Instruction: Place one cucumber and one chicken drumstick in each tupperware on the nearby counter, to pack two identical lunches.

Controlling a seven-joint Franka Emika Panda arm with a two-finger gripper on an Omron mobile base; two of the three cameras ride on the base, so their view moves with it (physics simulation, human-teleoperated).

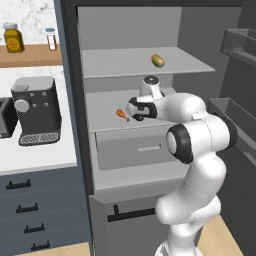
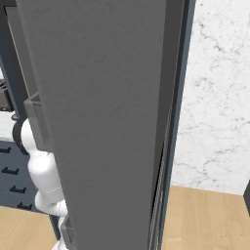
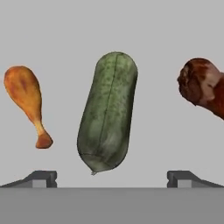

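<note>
In the hand view a dark green cucumber (image 3: pixel 108 113) lies on the grey fridge shelf (image 3: pixel 61 35), lengthwise just ahead of my gripper (image 3: pixel 112 179). The jaws stand open, wider than the cucumber, and touch nothing. An orange-brown chicken drumstick (image 3: pixel 26 98) lies to its left, a darker red-brown drumstick (image 3: pixel 201 85) to its right, cut by the frame edge. From the left base view my gripper (image 1: pixel 134 111) hangs over the middle shelf beside the orange drumstick (image 1: pixel 121 114). The tupperware is out of view.
A yellowish round item (image 1: pixel 158 60) sits on the upper fridge shelf. A grey drawer (image 1: pixel 135 147) lies below the middle shelf. Door bins (image 1: pixel 237 117) stand to the right. A coffee machine (image 1: pixel 35 110) is on the left counter. The fridge door (image 2: pixel 97 122) blocks the right base view.
</note>
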